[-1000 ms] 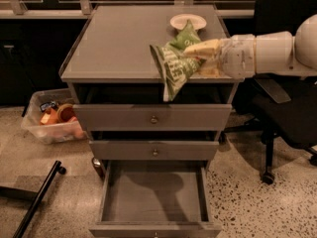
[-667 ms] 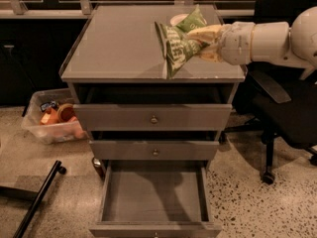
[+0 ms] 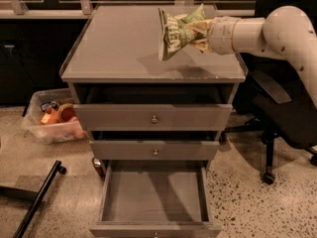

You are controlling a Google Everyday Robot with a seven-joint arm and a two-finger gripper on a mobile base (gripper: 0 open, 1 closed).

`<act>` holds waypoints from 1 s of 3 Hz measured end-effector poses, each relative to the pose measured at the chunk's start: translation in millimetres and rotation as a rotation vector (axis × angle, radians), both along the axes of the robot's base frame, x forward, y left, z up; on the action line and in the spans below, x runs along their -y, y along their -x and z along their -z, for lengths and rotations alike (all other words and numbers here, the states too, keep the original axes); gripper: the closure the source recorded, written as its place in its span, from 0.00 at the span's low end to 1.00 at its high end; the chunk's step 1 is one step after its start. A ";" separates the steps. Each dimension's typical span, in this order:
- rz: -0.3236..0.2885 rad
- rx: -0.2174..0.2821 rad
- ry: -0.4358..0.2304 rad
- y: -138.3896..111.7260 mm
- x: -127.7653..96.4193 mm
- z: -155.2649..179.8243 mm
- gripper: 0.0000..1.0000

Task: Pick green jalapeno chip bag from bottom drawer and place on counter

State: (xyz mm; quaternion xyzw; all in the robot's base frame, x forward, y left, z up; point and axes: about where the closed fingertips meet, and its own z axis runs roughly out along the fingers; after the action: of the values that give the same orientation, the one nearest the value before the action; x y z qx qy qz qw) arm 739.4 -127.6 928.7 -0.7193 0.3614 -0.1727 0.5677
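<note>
**Bag now over the desk, not yet set down**

Over the last second we have seen the green jalapeno chip bag (image 3: 176,34) go from hanging across the front edge of the cabinet to a spot further back. It now hangs wholly above the desk (image 3: 111,51), towards its right rear part, and throws a shadow on the surface beneath. It does not look to be touching the top.

The tool (image 3: 202,32) reaches in from the right and pinches the bag's right end, its fingers closed on the crumpled foil.

The bottom drawer (image 3: 153,198) stands pulled out, and its grey inside shows nothing in it.

We judge the pick done and the carry nearly so. What is left is to lower the bag onto the desk and let go.
</note>
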 end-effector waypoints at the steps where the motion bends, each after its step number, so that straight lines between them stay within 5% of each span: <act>1: 0.039 -0.102 0.018 -18.6 -0.6 17.4 0.81; 2: 0.026 -0.174 -0.063 -21.4 3.7 33.4 0.58; 3: -0.055 -0.193 -0.237 -19.4 -3.5 37.7 0.35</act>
State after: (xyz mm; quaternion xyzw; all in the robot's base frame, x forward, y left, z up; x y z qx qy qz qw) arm 758.8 -124.1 890.9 -0.6700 0.4123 -0.0435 0.6158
